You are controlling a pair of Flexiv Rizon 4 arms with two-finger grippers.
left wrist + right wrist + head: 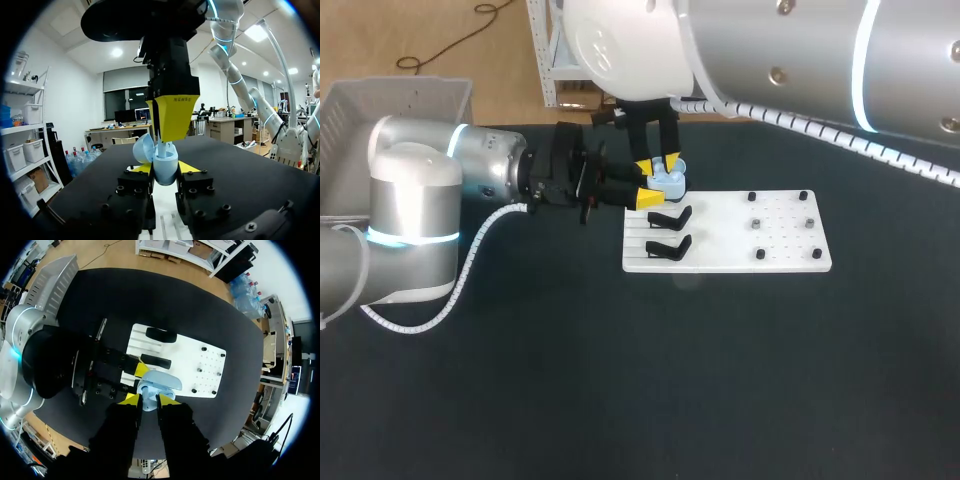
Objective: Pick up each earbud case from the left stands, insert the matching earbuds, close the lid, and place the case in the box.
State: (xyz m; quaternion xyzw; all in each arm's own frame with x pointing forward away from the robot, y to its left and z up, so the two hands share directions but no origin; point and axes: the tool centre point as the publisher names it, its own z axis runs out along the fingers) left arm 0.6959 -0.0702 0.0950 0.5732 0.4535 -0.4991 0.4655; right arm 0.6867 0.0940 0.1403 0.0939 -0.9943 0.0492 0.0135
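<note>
The grey box (400, 100) stands at the far left corner of the worktop (620, 390), behind the left arm, and only a part of it shows, so what lies in it I cannot tell. The light blue earbud case (670, 181) is not in the box: it is held in the air, just above the near-left corner of a white board (785, 250). Its lid is open and tilted to one side, but I cannot see what is in the case. The left claw (165, 169) comes in flat from the left and is clamped on the lower body of the case, one yellow tip on each side of it. The right claw (149, 399) hangs straight down from above, directly over the open case and touching it or nearly so. Whether this claw is apart or grips something, I cannot tell. The worktop is black and matte, and the white board lies flat near its middle. On the left part of the board two black stands (669, 216) sit one behind the other, just beside the case. On the right part several small pegs (757, 225) stand upright, well apart from both claws.
</note>
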